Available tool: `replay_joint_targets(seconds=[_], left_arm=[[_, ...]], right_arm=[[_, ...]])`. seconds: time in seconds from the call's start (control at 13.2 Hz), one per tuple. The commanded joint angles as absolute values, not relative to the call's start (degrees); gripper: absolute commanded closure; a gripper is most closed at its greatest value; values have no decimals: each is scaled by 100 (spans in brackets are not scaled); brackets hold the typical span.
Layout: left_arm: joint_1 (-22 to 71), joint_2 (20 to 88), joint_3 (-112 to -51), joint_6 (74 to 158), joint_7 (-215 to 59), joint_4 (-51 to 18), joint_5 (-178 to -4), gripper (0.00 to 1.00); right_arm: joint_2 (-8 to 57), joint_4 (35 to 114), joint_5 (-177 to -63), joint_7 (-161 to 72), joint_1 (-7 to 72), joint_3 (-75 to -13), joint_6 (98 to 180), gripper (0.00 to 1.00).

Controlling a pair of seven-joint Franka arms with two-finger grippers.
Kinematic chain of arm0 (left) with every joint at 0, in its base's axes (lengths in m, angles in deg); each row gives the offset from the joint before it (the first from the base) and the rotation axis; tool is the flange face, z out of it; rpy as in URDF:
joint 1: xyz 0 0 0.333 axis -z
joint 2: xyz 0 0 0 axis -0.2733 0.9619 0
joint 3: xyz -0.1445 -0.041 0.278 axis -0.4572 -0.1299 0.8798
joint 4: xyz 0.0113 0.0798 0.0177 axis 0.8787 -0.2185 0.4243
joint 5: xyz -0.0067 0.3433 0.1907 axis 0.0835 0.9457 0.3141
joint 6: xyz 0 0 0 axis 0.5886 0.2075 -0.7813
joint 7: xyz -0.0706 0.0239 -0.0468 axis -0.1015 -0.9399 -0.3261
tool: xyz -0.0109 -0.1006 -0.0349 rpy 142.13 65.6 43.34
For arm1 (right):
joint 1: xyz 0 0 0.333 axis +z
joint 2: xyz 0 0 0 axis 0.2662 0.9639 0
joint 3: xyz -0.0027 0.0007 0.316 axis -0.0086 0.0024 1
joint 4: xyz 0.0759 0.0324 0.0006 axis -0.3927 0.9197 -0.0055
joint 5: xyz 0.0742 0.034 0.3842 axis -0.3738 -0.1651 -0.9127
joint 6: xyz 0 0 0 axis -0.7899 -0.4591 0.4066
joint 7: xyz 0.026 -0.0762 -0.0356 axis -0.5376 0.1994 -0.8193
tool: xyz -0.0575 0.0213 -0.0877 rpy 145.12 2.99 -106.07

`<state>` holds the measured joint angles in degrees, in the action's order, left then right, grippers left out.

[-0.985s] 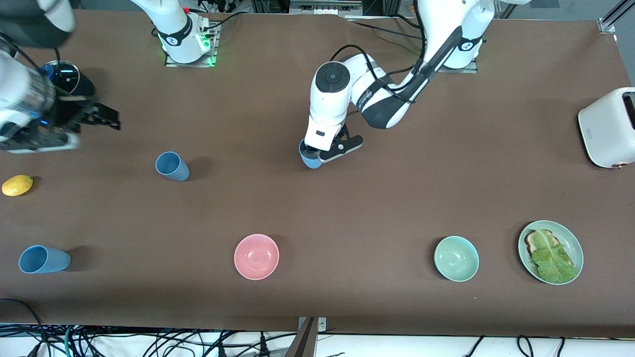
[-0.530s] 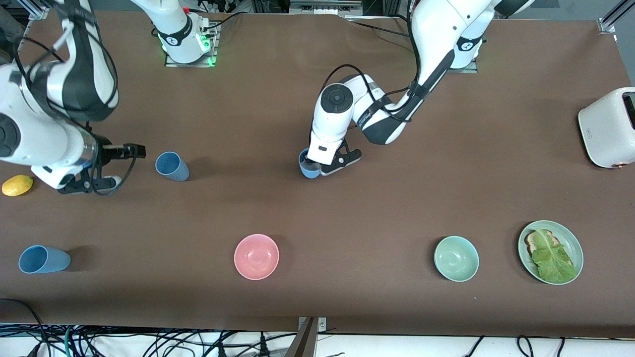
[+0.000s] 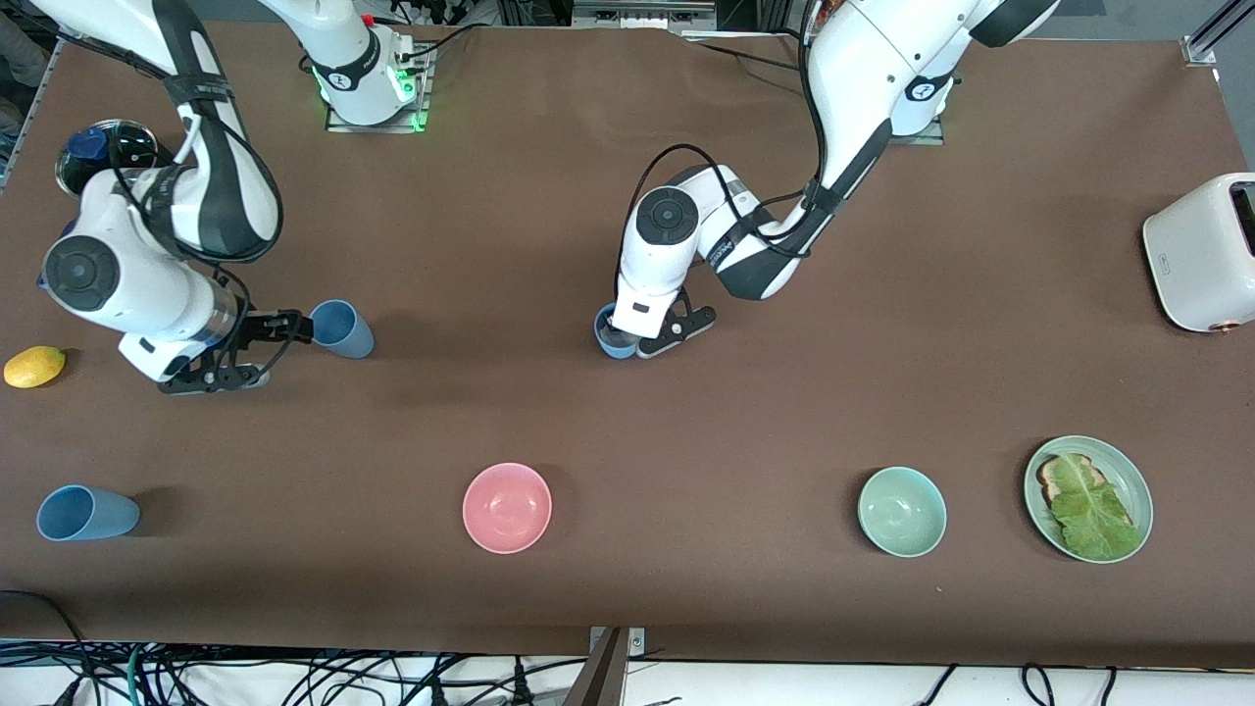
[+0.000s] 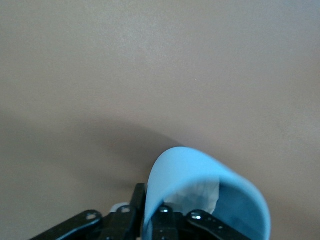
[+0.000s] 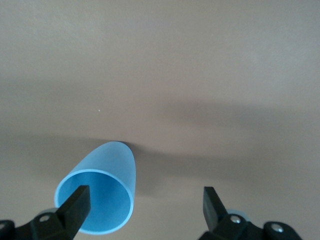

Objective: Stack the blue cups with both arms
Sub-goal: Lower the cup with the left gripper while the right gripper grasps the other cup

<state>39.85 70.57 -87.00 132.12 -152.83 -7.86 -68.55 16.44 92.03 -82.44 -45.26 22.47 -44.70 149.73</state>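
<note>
At mid-frame on the brown bench, left hand [image 3: 637,338] down on the held blue cup [image 3: 613,343], one finger inside and one outside, pinching the wall. Seen only from the left wrist: that hand [image 4: 150,212] at the cup's [image 4: 200,175] smooth matte rim, with a pale patch inside, too unclear to name.

Toward the right arm's end, right hand [image 3: 277,350] open wide, low, just beside the second blue cup [image 3: 341,328]. From the right wrist, black fingers spread well apart [image 5: 145,200], with the tapered cup [image 5: 100,200] at one fingertip, mouth up.

Low in the frame at that same end, third blue cup [image 3: 86,513], well apart from both hands. Along the lower frame, pink bowl [image 3: 507,507], pale-green bowl [image 3: 902,511], and a green plate [image 3: 1137,480] carrying toast [image 3: 1057,471] under a lettuce leaf [image 3: 1093,510]. Yellow lemon [image 3: 34,366] near the right arm; white toaster [image 3: 1201,250] at the left arm's end.
</note>
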Motion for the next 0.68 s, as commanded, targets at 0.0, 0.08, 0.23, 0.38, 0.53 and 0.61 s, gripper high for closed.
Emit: replay_joint_targets(seconds=[0.0,0.08,0.23,0.38,0.53,0.61], left_arm=[[4056,7145,-8679,13187,-15444,-539,-6682,42],[4056,7118,-8679,13179,-15514,-530,-6673,35],[4038,6987,-8679,13144,-15550,-530,-6664,29],[3968,6864,-8688,13030,-15550,-530,-6664,27],[3907,6662,-8696,12705,-15524,-530,-6673,22],[3828,6565,-8714,12521,-15498,-530,-6682,18]], right_arm=[[1351,9888,-8220,-4429,2247,-4453,15638,0],[1369,9888,-8220,-4385,2247,-4453,15640,0],[1361,9958,-8220,-4384,2247,-4445,15605,0],[1378,10055,-8220,-4385,2247,-4445,15648,0],[1457,10055,-8220,-4376,2247,-4445,15648,2],[1492,10081,-8229,-4376,2247,-4445,15657,11]])
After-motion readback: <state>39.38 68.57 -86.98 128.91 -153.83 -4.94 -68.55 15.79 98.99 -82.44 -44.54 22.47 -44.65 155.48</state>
